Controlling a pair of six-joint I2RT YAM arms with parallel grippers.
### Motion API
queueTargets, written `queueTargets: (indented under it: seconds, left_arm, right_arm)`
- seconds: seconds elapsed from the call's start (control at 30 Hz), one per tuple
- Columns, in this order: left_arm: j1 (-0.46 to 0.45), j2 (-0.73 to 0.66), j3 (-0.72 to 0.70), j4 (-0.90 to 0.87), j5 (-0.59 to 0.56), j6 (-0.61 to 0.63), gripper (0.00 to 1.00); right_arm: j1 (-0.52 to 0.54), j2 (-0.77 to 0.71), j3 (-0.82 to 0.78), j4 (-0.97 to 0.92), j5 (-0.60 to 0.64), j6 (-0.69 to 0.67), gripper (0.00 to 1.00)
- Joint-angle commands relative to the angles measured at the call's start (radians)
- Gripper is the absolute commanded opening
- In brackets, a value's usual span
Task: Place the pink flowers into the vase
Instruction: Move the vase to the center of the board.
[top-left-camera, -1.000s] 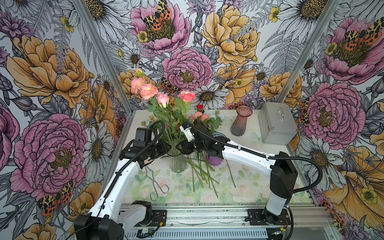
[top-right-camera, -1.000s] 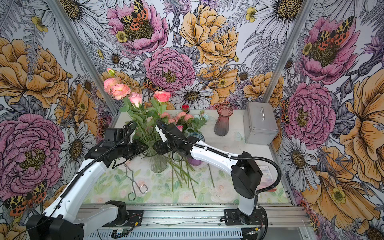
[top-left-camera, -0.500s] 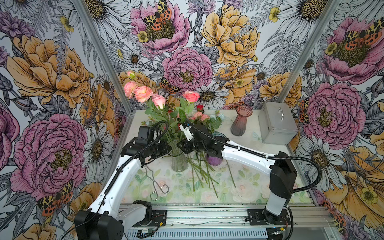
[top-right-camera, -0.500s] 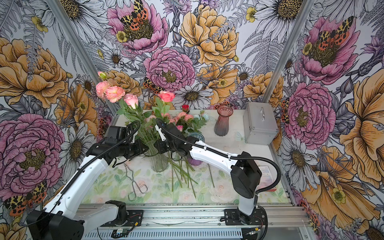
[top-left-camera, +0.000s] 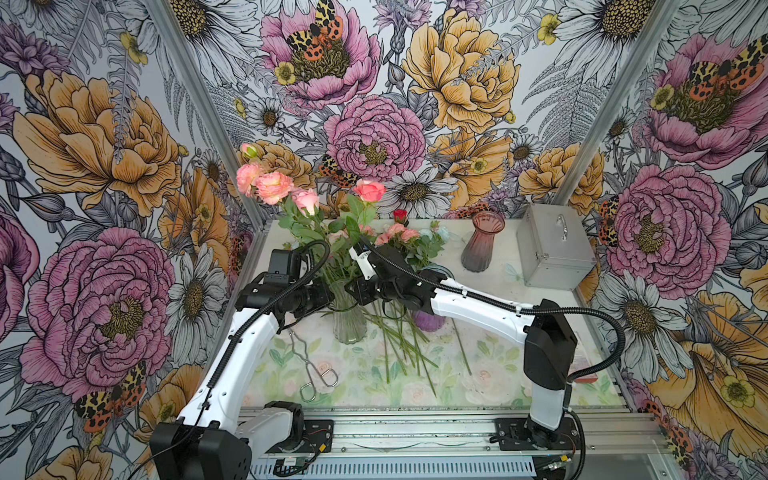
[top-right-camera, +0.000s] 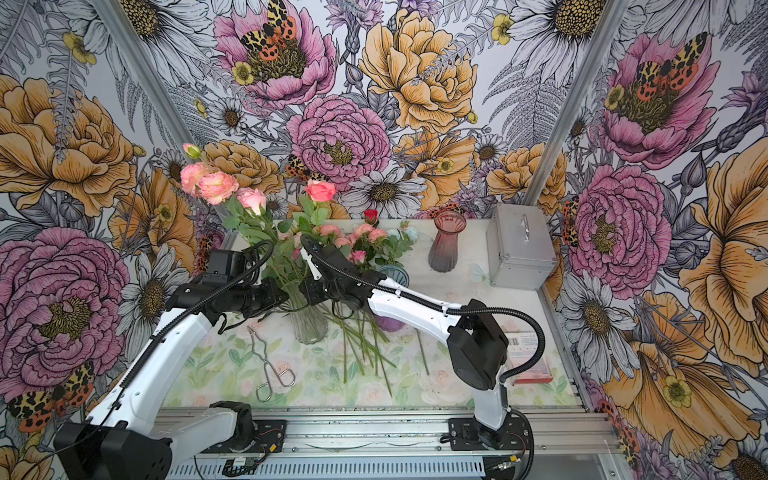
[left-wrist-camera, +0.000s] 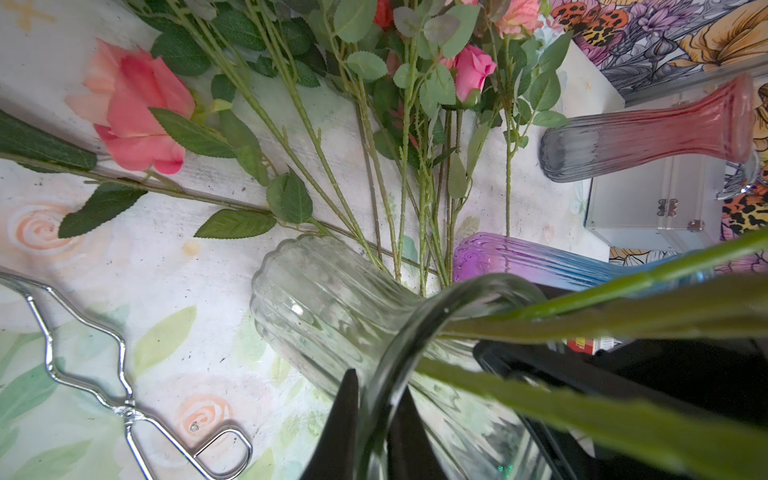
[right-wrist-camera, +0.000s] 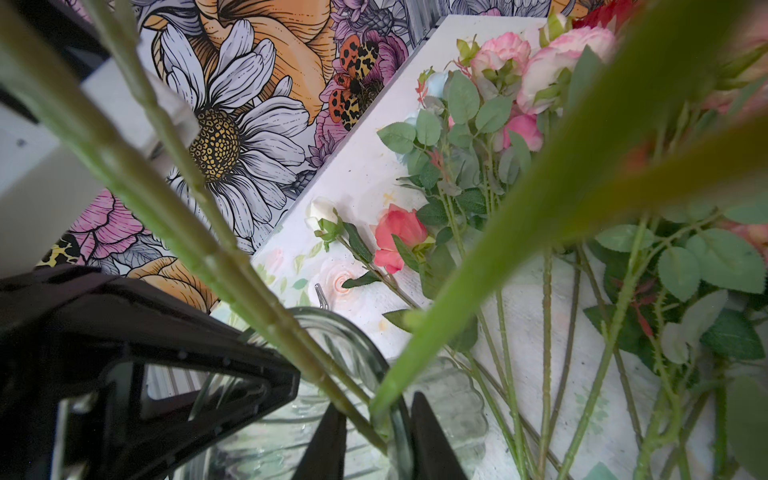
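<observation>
Worktop (top-left-camera: 490, 374) with a pale floral print carries everything, inside walls of bold flower paper. The metal case (top-left-camera: 552, 249) is the biggest thing on it and sits well beyond the right fingers (right-wrist-camera: 432, 449), toward the back corner.

Between the two sets of fingers stands the vase (top-left-camera: 347, 324), clear ribbed glass, upright. The left fingers (left-wrist-camera: 338, 440) are drawn in narrow and pinch its rim, which runs between them. The right fingers are narrow too, astride the opposite side of the rim, with the foot of a green stem also between them. Whether they press on glass or stem I cannot tell.

Several pink flowers (top-left-camera: 274, 187) stand in the vase, their heads high above both sets of fingers. Their stems cross close to both wrist cameras and blur much of what lies behind.

A loose bunch (top-left-camera: 395, 230) of more pink heads lies flat just beyond the right fingers, with its stems fanned out under that arm. A single salmon rose (left-wrist-camera: 137, 112) lies on the worktop beyond the left fingers.

A purple-to-blue vase (left-wrist-camera: 540, 257) stands just beside the clear one, largely covered by the right arm in both top views. A red-tinted vase (top-left-camera: 480, 245) stands upright near the case, well apart from either set of fingers.

Wire tongs (top-left-camera: 316, 370) lie flat on the near side of the left fingers. A small red rose (top-left-camera: 400, 215) shows past the loose bunch.
</observation>
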Motion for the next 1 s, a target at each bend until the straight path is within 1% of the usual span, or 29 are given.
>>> queueTargets:
  seconds: [0.0,0.23,0.47,0.6,0.87,0.9,0.97]
  left_arm:
    - [0.041,-0.01,0.047,0.066,-0.016,0.039,0.04]
    - [0.116,-0.004,0.056,0.066,-0.015,0.061,0.03]
    - [0.175,-0.014,0.06,0.066,-0.06,0.072,0.03]
    - [0.213,-0.037,0.035,0.066,-0.078,0.069,0.03]
    - [0.259,-0.072,-0.037,0.069,-0.072,0.055,0.03]
    - [0.262,-0.073,-0.04,0.068,-0.071,0.055,0.03]
    - [0.262,-0.076,-0.046,0.069,-0.068,0.055,0.07]
  right_arm:
    - [0.028,0.047,0.054,-0.008,-0.03,-0.012,0.27]
    - [0.031,0.134,0.164,-0.008,-0.053,-0.024,0.27]
    - [0.052,0.204,0.266,-0.007,-0.053,-0.058,0.27]
    - [0.062,0.241,0.312,-0.007,-0.064,-0.083,0.27]
    - [0.069,0.276,0.352,-0.008,-0.085,-0.086,0.27]
    - [0.071,0.276,0.352,-0.008,-0.087,-0.089,0.27]
    - [0.075,0.275,0.35,-0.008,-0.089,-0.1,0.27]
